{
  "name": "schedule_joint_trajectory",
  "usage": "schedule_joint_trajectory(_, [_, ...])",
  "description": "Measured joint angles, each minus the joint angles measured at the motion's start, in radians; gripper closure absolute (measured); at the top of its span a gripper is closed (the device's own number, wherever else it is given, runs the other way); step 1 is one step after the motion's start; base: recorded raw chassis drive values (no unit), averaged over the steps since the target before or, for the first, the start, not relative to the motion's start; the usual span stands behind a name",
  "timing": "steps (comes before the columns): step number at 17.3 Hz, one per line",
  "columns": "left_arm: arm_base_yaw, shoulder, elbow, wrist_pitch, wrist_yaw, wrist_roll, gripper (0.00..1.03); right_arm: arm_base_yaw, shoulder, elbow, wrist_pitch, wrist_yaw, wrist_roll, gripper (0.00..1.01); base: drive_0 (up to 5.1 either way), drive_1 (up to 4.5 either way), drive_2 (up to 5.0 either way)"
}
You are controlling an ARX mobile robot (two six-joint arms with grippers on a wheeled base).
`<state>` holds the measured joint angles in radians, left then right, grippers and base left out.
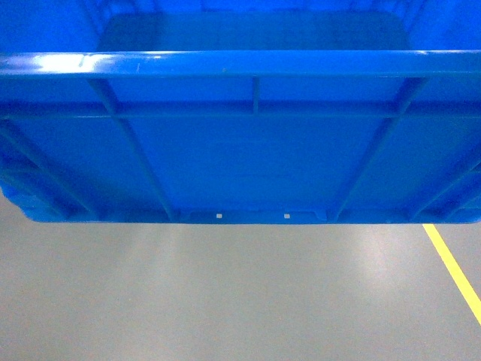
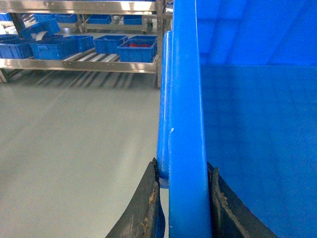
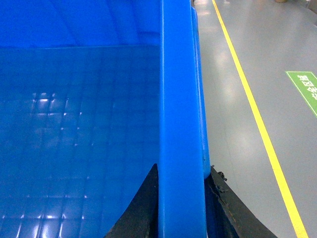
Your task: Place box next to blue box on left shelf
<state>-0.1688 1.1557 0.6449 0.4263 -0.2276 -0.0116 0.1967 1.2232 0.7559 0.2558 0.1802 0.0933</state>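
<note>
The box [image 1: 248, 158], a large bright-blue ribbed crate, is held up off the floor and fills the upper half of the head view. My left gripper [image 2: 184, 198] is shut on the box's left rim [image 2: 185, 99], one dark finger [image 2: 148, 208] outside the wall and one inside. My right gripper [image 3: 182, 198] is shut on the right rim [image 3: 181, 99] in the same way. The smooth inside of the box holds nothing. The left shelf [image 2: 74, 64], a metal rack with white rollers, stands across the floor in the left wrist view and carries several blue boxes [image 2: 136, 51]. Neither gripper shows in the head view.
Grey floor lies under the box. A yellow floor line [image 1: 455, 271] runs along the right, also seen as the yellow line [image 3: 252, 104] in the right wrist view beside a green floor marking [image 3: 304, 89]. An upper shelf level [image 2: 79, 6] tops the rack.
</note>
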Motion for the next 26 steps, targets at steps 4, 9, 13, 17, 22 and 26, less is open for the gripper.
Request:
schedule_joint_trajectory(4, [0.0, 0.0, 0.0, 0.004, 0.0, 0.0, 0.87, 0.0, 0.0, 0.0, 0.002, 0.0, 0.0, 0.83, -0.1, 4.23, -4.4])
schedule_joint_trajectory(9, [0.0, 0.001, 0.0, 0.005, 0.0, 0.001, 0.87, 0.0, 0.001, 0.0, 0.001, -0.002, 0.001, 0.83, 0.0, 4.27, -4.3])
schedule_joint_trajectory(13, [0.0, 0.002, 0.0, 0.001, 0.0, -0.003, 0.87, 0.0, 0.001, 0.0, 0.004, 0.0, -0.001, 0.83, 0.0, 4.35, -4.3])
schedule_joint_trajectory(17, [0.0, 0.002, 0.0, 0.003, -0.001, -0.002, 0.87, 0.0, 0.0, 0.0, 0.003, 0.0, -0.001, 0.83, 0.1, 4.41, -4.2])
schedule_joint_trajectory(22, [-0.002, 0.003, 0.0, 0.003, -0.001, -0.002, 0.87, 0.0, 0.001, 0.0, 0.003, 0.0, -0.001, 0.83, 0.1, 4.41, -4.2])
schedule_joint_trajectory(26, [-0.002, 0.003, 0.0, 0.001, -0.001, -0.002, 0.87, 0.0, 0.001, 0.0, 0.0, 0.0, 0.0, 0.83, 0.0, 4.31, -4.3])
